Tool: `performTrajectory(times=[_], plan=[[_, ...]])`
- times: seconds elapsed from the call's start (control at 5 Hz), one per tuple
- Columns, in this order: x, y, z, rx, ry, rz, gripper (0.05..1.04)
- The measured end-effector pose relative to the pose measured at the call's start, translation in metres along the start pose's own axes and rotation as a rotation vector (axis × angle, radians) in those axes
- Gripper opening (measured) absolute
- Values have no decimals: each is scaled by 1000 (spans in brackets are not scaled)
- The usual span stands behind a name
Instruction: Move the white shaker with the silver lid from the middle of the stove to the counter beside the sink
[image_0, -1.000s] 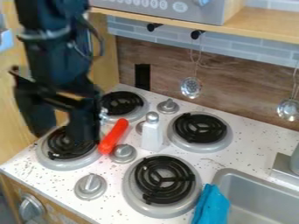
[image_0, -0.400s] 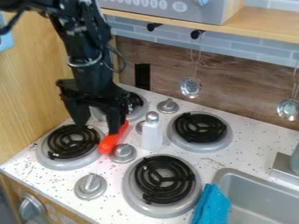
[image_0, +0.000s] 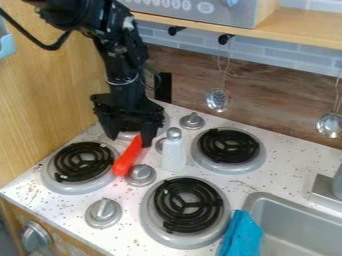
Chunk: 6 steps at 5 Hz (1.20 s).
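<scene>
The gripper (image_0: 129, 141) hangs over the stove, its fingers (image_0: 146, 140) spread well apart with nothing clasped. The red handle (image_0: 127, 159) has its upper end between them, closer to the fingertip on the shaker side; whether it touches is not clear. From there it slants down in front of the fingers, between a burner (image_0: 82, 161) and a knob (image_0: 141, 175). The white shaker (image_0: 174, 154) stands upright just beside that fingertip. Another burner (image_0: 163, 122) lies behind the fingers. The gripper looks to be still on its way to the white shaker; a hold is not yet made, and nothing is lifted.
</scene>
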<state>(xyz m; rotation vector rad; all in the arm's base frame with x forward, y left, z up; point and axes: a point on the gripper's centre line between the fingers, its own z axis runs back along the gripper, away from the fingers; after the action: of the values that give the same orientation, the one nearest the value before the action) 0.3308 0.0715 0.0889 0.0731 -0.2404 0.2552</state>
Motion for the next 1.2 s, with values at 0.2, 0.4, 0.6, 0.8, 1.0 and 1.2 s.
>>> performTrajectory(times=[0.2,0.4,0.6,0.8,1.0,1.2], plan=[[20,0,-14,18,16,10,1000],[39,-12,-17,13,10,12,1000],[53,-31,-17,-1,4,-18,1001],[58,-38,-27,-10,23,-29,1000],[62,-50,-35,-6,30,-53,1000],[64,-48,-42,22,47,-57,1000]])
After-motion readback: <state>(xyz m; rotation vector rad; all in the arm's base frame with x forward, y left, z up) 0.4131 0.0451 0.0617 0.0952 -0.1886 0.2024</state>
